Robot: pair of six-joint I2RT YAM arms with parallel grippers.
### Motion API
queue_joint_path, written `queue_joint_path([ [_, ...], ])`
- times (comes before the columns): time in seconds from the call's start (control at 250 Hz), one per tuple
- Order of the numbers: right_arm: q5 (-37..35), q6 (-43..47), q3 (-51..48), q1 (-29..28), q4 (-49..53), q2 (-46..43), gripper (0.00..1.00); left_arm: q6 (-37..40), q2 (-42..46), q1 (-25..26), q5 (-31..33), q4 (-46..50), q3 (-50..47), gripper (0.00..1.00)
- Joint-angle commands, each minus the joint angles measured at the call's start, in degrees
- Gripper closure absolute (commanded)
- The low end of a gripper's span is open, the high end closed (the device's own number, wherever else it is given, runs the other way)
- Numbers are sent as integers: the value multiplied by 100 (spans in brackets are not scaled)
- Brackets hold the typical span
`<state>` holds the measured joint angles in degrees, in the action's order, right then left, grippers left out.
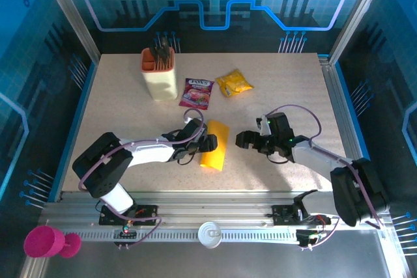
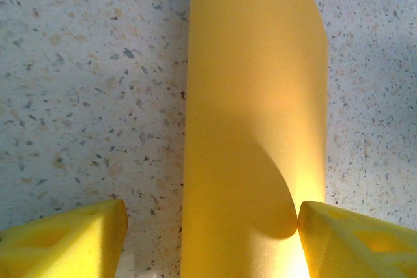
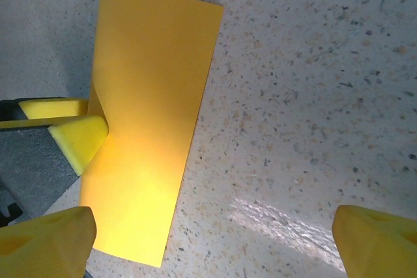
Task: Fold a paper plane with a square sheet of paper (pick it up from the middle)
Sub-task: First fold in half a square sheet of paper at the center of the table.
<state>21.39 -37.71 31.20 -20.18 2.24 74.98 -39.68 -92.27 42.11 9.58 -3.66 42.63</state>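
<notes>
The square sheet of paper (image 1: 215, 144) is seen near the middle of the table (image 1: 124, 109), doubled over into 1 narrow strip whose long side runs from near to far with a slight tilt. From the left wrist view the sheet (image 2: 254, 122) is shown with its upper layer bowed up in a soft curve rather than pressed flat. The left gripper (image 1: 208, 142) is placed at the strip's left side with its jaws apart and astride the paper; one of its yellow fingers (image 2: 352, 239) is seen touching the curled edge, while the other stands apart from the sheet, so nothing is clamped. The right gripper (image 1: 242, 139) is held just right of the strip, spread wide, with bare table between its 2 fingers and no contact with the paper (image 3: 150, 115). At the far left of the table a beige holder (image 1: 161, 83) stands upright; several thin dark items are stood in its top, beside an orange compartment, though what they are cannot be told. A purple printed packet (image 1: 197, 92) is laid just right of the holder, and a yellow snack packet (image 1: 233, 83) further right, both well apart from the sheet.
</notes>
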Motion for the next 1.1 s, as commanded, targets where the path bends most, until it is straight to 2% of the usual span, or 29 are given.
queue_joint_path([
  [0.0, 228, -168, 208, -44, -309, 193, 8, 251, 239, -69, 214, 207, 13, 29],
  [0.212, 328, -329, 412, -200, -569, 644, 14, 311, 372, -210, 182, 215, -80, 28],
  [0.503, 559, -586, 740, -450, -1057, 1356, 34, 396, 331, -352, 112, 163, -193, 28],
  [0.875, 737, -849, 994, -680, -1577, 2080, 49, 519, 348, -440, 61, 119, -327, 28],
  [1.099, 845, -929, 1177, -776, -1688, 2332, 53, 608, 372, -462, 0, 45, -378, 28],
])
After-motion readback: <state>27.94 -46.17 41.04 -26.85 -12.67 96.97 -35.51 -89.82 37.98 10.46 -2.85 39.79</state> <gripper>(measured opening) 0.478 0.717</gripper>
